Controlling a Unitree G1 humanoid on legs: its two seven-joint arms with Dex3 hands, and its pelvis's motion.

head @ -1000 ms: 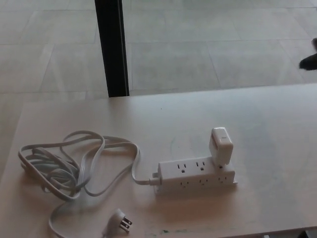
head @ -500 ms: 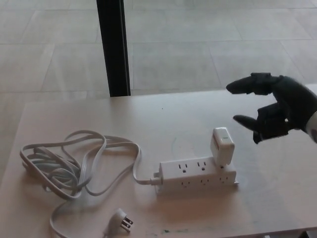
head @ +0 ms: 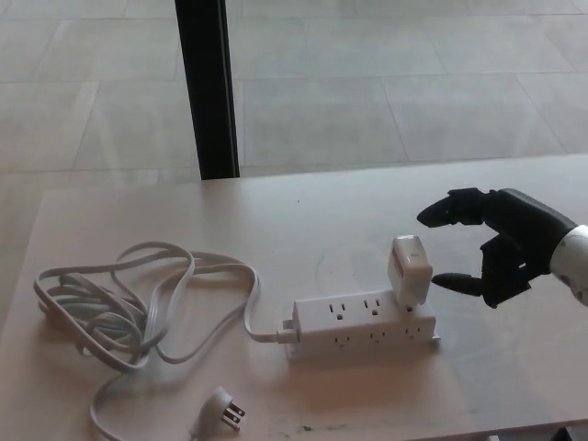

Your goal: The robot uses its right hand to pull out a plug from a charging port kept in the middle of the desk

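A: How far along is the unplugging?

B: Barely begun, I'd say. The right robot hand (head: pixel 501 243) is in from the right edge with its fingers spread wide and nothing in them. It sits just to the right of the white block-shaped plug adapter (head: pixel 410 271), with one dark fingertip close by the adapter's right face and the upper finger reaching over toward its top. I can't tell for certain whether any finger touches it.

A: And the adapter itself?

B: Not yet pulled. It stands seated in the right-hand end of the white plastic power strip (head: pixel 365 324), leaning slightly, roughly mid-worktop and toward the near edge. Closing on it, pulling it free and lifting it away all look to be left.

A: Count things for me.

B: One pale wooden worktop (head: pixel 165 220). One power strip; on it I make out six outlets in two rows, the far-right one of the upper row taken by the adapter. One adapter. One long white cord (head: pixel 119 308) running from the strip's left end into a loose coil at the left, ending in one white pronged wall plug (head: pixel 223 407) lying unplugged near the front edge. One robot hand in view; the left one doesn't show.

A: Anything beyond?

B: One black upright post (head: pixel 208 87) at the far side, against a pale tiled floor (head: pixel 413 83).
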